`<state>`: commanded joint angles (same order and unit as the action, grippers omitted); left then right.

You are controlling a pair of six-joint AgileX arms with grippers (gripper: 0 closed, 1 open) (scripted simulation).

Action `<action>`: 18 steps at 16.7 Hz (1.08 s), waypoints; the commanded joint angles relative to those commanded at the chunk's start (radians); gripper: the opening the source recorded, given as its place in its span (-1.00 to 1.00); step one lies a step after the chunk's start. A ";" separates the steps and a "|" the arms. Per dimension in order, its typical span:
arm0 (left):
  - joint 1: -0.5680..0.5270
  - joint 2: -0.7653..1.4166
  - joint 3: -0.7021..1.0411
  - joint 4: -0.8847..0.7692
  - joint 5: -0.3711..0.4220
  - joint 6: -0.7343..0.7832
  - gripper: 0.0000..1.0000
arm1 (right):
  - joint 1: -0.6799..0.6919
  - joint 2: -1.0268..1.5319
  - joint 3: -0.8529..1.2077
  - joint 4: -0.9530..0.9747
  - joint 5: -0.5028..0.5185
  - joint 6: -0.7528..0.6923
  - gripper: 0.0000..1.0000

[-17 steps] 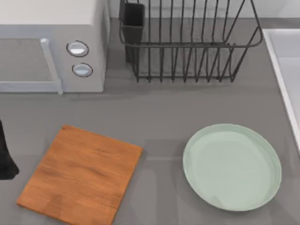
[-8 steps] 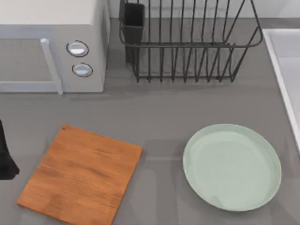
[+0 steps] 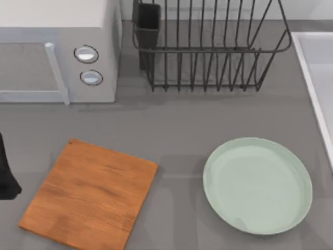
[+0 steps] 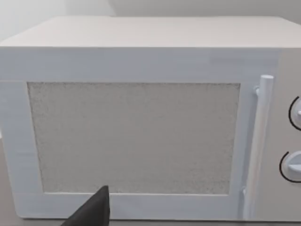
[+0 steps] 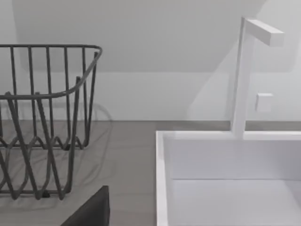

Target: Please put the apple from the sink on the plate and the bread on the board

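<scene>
The orange-brown wooden board (image 3: 88, 194) lies bare at the table's front left. The pale mint-green plate (image 3: 257, 185) sits bare at the front right. The white sink (image 3: 308, 70) runs along the table's right edge, and its rim (image 5: 161, 179) and part of its basin show in the right wrist view. The apple and the bread are out of view. My left arm (image 3: 5, 174) stays at the table's left edge, beside the board. A dark part of my left gripper (image 4: 91, 211) faces the microwave. A dark part of my right gripper (image 5: 91, 211) points toward the sink and the dish rack.
A white microwave (image 3: 57, 49) with two round knobs stands at the back left, its door (image 4: 134, 136) shut. A black wire dish rack (image 3: 208, 47) stands at the back middle. A white tap (image 5: 247, 70) rises behind the sink. Grey tabletop lies between board and plate.
</scene>
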<state>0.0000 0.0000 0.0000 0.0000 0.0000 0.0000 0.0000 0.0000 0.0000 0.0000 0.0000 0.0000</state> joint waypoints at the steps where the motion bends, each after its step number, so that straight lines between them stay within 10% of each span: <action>1: 0.000 0.000 0.000 0.000 0.000 0.000 1.00 | 0.000 0.000 0.000 0.000 0.000 0.000 1.00; 8: 0.000 0.000 0.000 0.000 0.000 0.000 1.00 | -0.029 0.219 0.198 -0.132 0.000 -0.027 1.00; 18: 0.000 0.000 0.000 0.000 0.000 0.000 1.00 | -0.139 1.210 0.945 -0.626 0.001 -0.128 1.00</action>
<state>0.0000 0.0000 0.0000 0.0000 0.0000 0.0000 -0.1386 1.2104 0.9446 -0.6261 0.0013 -0.1278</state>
